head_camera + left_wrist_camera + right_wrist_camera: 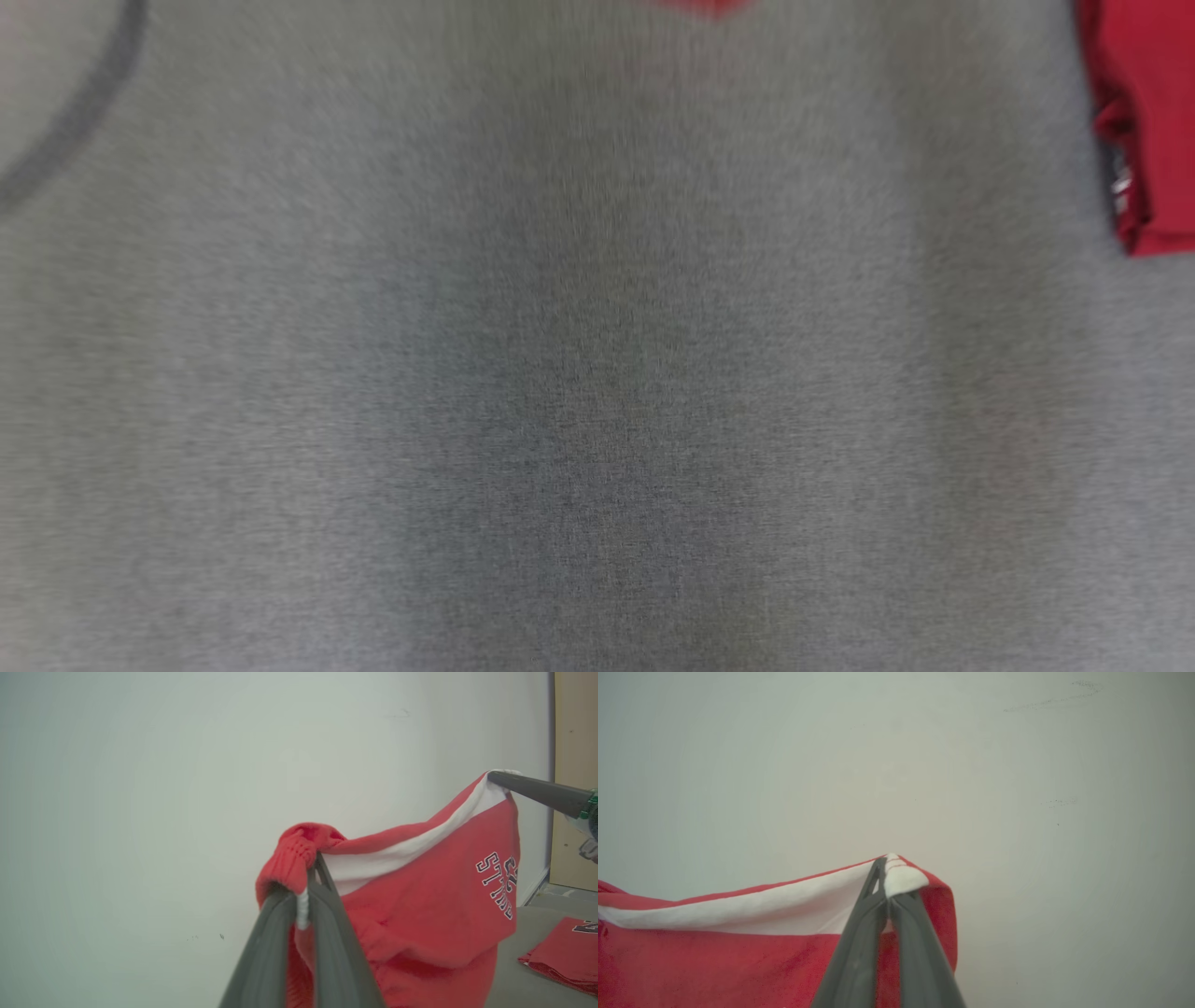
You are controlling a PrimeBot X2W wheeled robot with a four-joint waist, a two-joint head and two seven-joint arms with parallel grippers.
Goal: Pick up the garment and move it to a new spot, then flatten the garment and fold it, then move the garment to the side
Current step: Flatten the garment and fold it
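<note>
Pale wall takes up most of both wrist views; head view, blurred, looks down on a grey cloth-covered surface w/ a dark curved line at its upper left. Red garment hangs in the air in front of the wall, strung btwn the two grippers, top edge sagging in the middle, body drooping below; its lower part is cut off by the frame, so can't tell if it touches the surface. White band runs along that top edge. A 2nd red piece, folded, lies flat on the surface off to the right, apart from the held one. Left gripper is clamped nearly closed on a bunched ribbed hem at one end. Right gripper is pinched fully closed on the white corner at the other end, held about as high as the left. Dark block lettering on the red front near the right end, too tilted to read.
</note>
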